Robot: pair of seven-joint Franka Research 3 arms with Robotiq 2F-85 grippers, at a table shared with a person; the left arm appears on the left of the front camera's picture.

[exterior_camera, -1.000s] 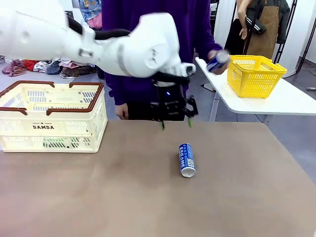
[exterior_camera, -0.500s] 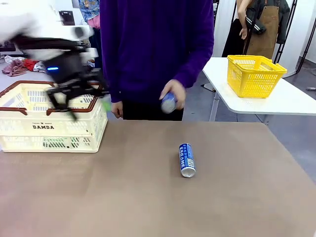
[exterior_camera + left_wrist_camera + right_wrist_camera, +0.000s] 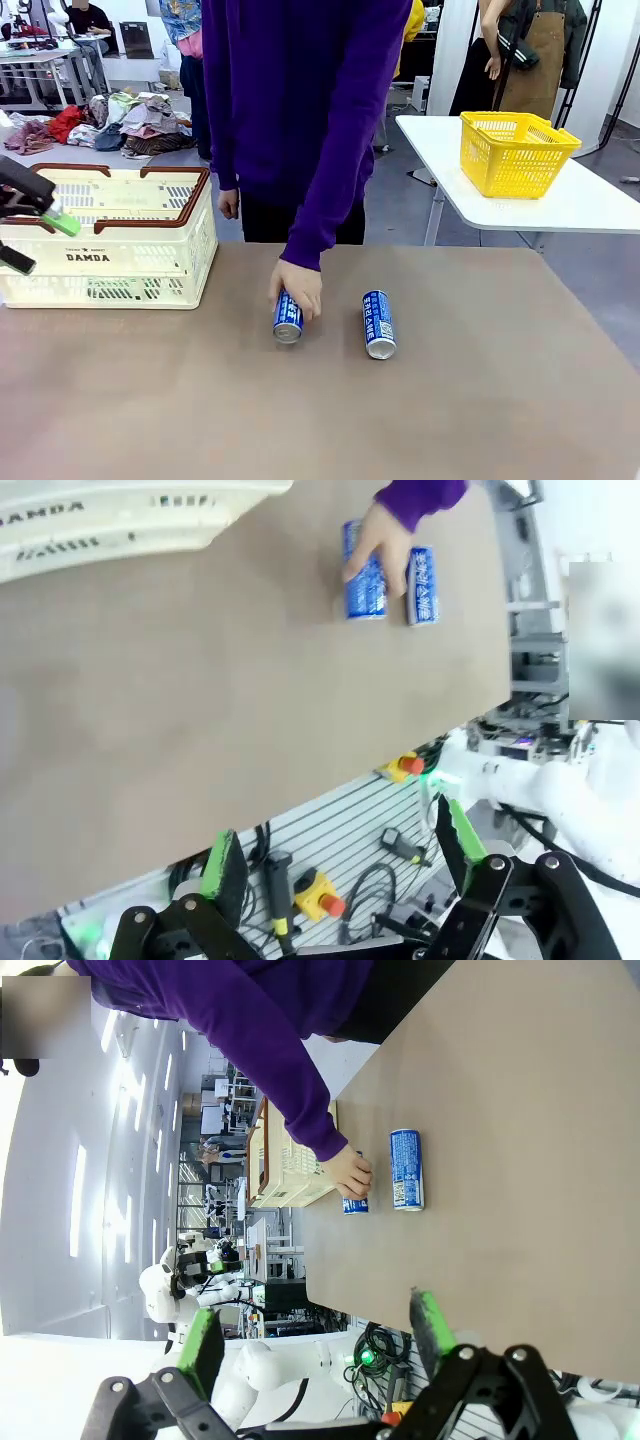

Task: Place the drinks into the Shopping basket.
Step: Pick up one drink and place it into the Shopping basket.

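Observation:
Two slim blue drinks lie on the brown table. One drink [image 3: 378, 323] lies alone right of centre; a person's hand [image 3: 297, 284] rests on the other drink [image 3: 288, 320] just left of it. The cream Shopping basket [image 3: 110, 255] with its brown rim stands at the back left. My left gripper [image 3: 40, 243] hangs open at the left edge, in front of the basket, holding nothing. Its wrist view shows its open fingers [image 3: 222, 865], both drinks [image 3: 421, 572] far off and the basket [image 3: 120, 525]. My right gripper [image 3: 318, 1338] is open and empty, well away from the drinks [image 3: 405, 1168].
A yellow mesh basket [image 3: 515, 150] sits on a white side table [image 3: 560, 205] at the back right. The person in a purple top [image 3: 310, 100] stands at the table's far edge, leaning an arm over its middle.
My left arm swung from the table's middle over the basket to the far left edge. The person brought a second blue can down onto the table beside the first.

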